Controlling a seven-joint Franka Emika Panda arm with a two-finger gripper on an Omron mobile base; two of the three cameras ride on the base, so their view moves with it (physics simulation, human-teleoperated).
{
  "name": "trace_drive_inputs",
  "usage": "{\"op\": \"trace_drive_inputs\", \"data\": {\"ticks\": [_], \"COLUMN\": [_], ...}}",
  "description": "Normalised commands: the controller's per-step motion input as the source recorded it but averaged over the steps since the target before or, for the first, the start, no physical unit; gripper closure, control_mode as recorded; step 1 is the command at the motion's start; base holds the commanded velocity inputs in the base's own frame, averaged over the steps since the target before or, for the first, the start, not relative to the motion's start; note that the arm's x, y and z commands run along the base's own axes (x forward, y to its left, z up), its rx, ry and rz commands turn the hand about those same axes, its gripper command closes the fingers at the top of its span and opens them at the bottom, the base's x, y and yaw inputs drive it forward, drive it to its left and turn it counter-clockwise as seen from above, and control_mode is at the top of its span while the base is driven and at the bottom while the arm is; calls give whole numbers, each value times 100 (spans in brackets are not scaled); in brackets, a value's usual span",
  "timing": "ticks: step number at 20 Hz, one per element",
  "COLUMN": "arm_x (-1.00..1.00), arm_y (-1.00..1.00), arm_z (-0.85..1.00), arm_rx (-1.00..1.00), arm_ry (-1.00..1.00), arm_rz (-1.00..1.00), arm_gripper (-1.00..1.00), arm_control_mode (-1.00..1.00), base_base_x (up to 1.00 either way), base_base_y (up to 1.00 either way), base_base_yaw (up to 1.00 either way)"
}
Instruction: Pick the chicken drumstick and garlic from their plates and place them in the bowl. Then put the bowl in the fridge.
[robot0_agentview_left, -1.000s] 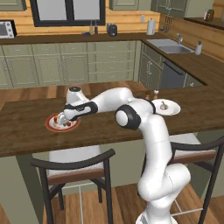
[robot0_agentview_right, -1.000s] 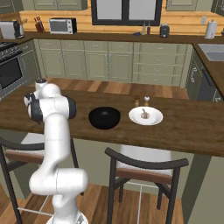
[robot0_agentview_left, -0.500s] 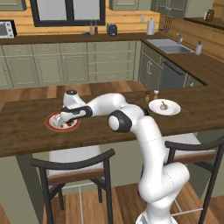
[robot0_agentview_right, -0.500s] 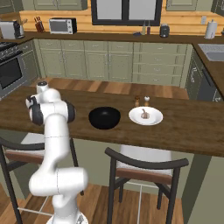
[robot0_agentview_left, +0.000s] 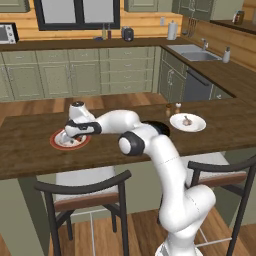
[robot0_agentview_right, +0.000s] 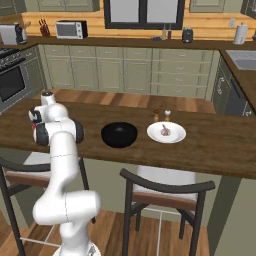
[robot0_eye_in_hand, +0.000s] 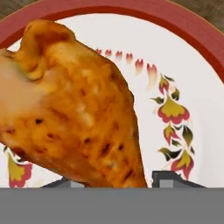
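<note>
At the red-rimmed plate (robot0_agentview_left: 56, 143), I am lowering the fingers (robot0_eye_in_hand: 118, 183), now closing around the chicken drumstick (robot0_eye_in_hand: 74, 109).

drumstick (robot0_eye_in_hand: 74, 109): on plate (robot0_agentview_left: 56, 144), left-centre of left base view | bowl (robot0_agentview_right: 119, 134): centre of right base view, on counter (robot0_agentview_right: 210, 150) | second plate (robot0_agentview_right: 166, 133): just right of bowl, garlic (robot0_agentview_right: 165, 131) on it

End effector (robot0_agentview_left: 70, 141) low, arm outstretched
</note>
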Motion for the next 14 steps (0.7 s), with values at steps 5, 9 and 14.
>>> {"op": "trace_drive_inputs", "data": {"ticks": [5,9,14], "arm_x": [-32,-93,-100], "arm_y": [0,-4,-20], "arm_z": [-20,0,14], "arm_rx": [0,0,1], "arm_ry": [-3,-10,-9], "arm_rz": [0,0,-1], "arm_gripper": [100,100,100], "arm_control_mode": [-100,-100,-100], "base_base_x": [0,0,0], "base_base_y": [0,0,0], "base_base_yaw": [0,0,0]}}
